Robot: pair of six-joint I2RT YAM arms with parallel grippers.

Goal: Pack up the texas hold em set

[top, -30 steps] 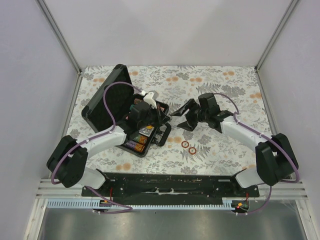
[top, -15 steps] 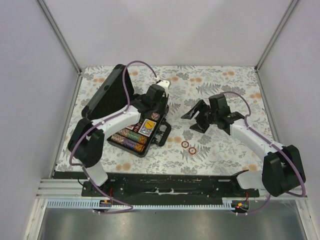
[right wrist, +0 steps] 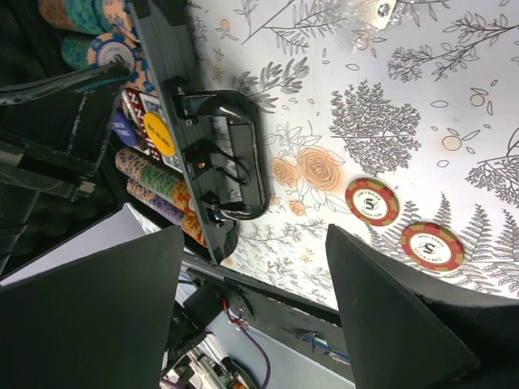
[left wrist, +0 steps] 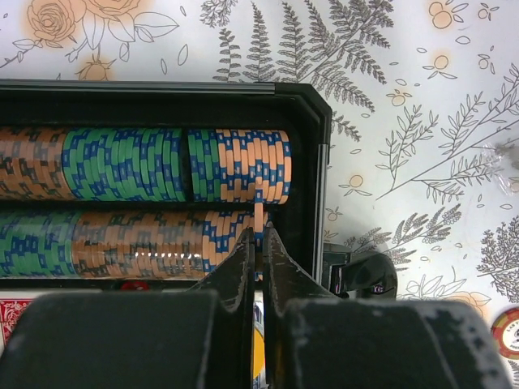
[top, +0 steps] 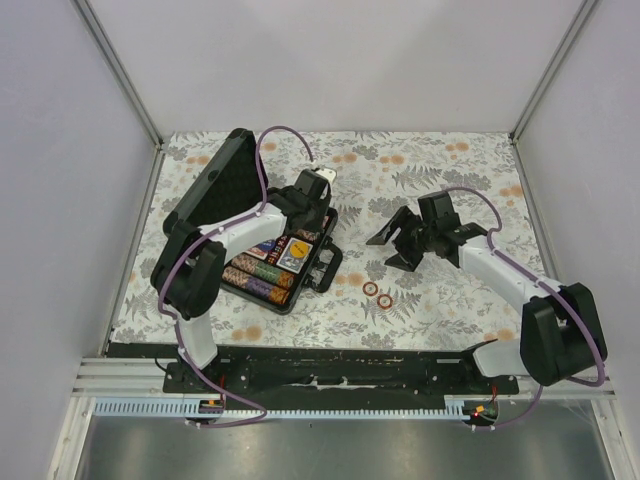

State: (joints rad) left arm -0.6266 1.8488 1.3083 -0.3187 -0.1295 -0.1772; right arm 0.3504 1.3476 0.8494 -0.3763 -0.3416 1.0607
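Findings at this moment.

**Location.** The case (left wrist: 311,121) lies open on the left part of the table (top: 450,170), with its lid (top: 215,190) raised toward the far left and its handle (right wrist: 231,154) facing the middle of the table.

**Grippers.** The left gripper (left wrist: 258,243) hangs over the case's right end, clenched on one chip (left wrist: 258,217). The chip is held edge-on, just above the end of the lower row (left wrist: 122,243). The right gripper (right wrist: 255,243) is spread wide with nothing in it, hovering near the handle.

**Handling, as judged.**
- Chips: stiff, light discs with smooth faces.
- The held chip is gripped on its flat faces and could pivot or slip if it is nudged against its neighbours.
- It needs to go down straight into the gap at the row's end.
- The flat-lying chips offer little to grip, so take them across the rim, fingers pressed low to the cloth.
- Case: rigid, and likely heavy once filled.
- Close the case by the lid's free edge — the handle is for carrying only.

**Count.**
- Case: one.
- Chip in the grip: one.
- Loose chips on the table: two, red-rimmed (right wrist: 372,201) and (right wrist: 432,245), near each other and near the handle.
- Full rows in the left wrist view: one, the upper row (left wrist: 162,166); the overhead view shows more, but they are too small to count.
- Yellow disc (right wrist: 158,134) inside the case: one.
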